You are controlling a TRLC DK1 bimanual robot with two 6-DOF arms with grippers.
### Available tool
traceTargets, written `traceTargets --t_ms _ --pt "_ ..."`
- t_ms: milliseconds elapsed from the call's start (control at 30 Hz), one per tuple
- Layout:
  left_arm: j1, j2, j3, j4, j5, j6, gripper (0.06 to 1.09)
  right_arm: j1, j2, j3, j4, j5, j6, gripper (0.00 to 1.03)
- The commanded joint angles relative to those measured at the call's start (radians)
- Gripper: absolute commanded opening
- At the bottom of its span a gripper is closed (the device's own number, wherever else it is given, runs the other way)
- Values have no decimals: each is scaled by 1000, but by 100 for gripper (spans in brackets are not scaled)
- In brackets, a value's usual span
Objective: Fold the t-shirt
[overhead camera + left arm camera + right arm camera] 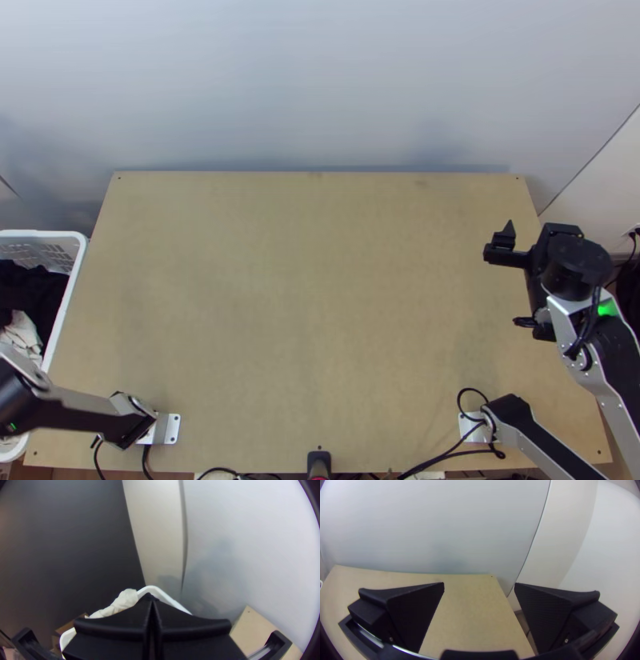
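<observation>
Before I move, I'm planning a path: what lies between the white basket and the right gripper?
The bare wood of the table spans the stretch between the white basket and the right gripper in the top view.

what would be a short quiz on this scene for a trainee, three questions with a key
1. True or false: the left gripper has its two wide flat black fingers together, while the right gripper has its two apart.

2. Multiple choice: in the top view, at which side of the light wooden table does the white plastic basket stand?
a) left
b) right
c) far

3. Fill in: the basket holds bunched black cloth and a crumpled lighter cloth whose colour is ____.

Key: 1 true; 2 a; 3 off-white.
</observation>
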Motion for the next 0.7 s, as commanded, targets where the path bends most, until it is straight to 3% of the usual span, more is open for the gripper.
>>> traceTargets --t_ms 0,300,667 --pt "-211 -259 23 -93 20 -16 10 -1 -19 21 11 7 -19 98" --pt "-594 -444 -23 -109 20 -93 10 -2 -39 8 6 16 -25 98" --pt "-1107 -487 -131 -93 -15 -252 10 1 -59 -13 -4 19 -25 98"
